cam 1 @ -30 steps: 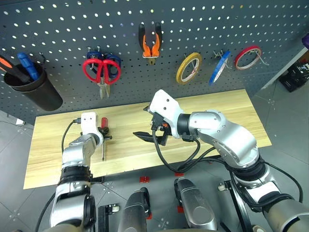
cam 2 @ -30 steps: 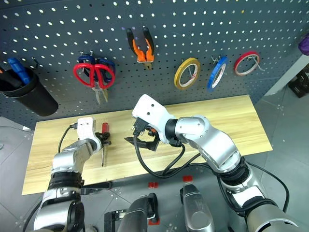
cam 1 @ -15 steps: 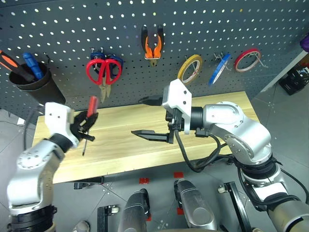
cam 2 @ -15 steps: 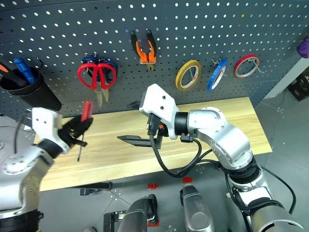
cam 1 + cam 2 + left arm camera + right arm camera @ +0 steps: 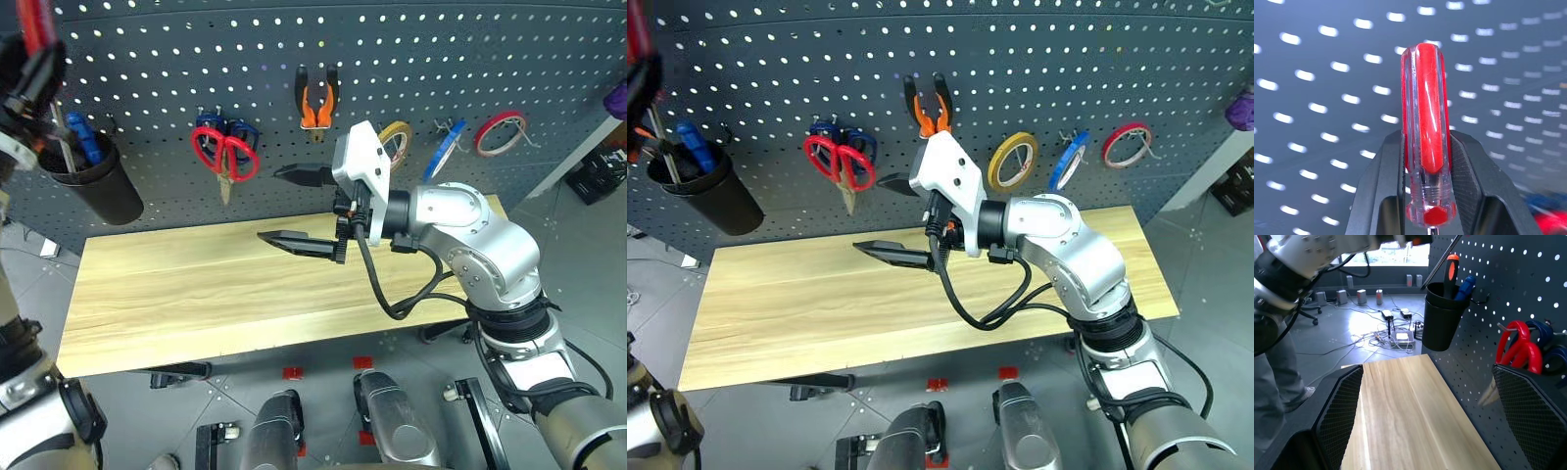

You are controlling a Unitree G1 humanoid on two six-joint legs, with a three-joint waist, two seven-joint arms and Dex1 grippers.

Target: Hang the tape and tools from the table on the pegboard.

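At the dark grey perforated pegboard (image 5: 147, 59), the left gripper (image 5: 1425, 161) has lifted the slim red-handled screwdriver (image 5: 1424, 122) off the light wooden workbench (image 5: 196, 294), clenched on its handle above the black cup (image 5: 93, 186); right gripper (image 5: 299, 208) gapes empty, so stowing looks next

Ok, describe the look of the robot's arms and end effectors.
Both arms have glossy silver-grey shells with black joints. The right end effector sits under a white boxy wrist housing, with black cables looping below the forearm. Its two black fingers are flat with a cross-hatched grip texture, as on the left end effector.
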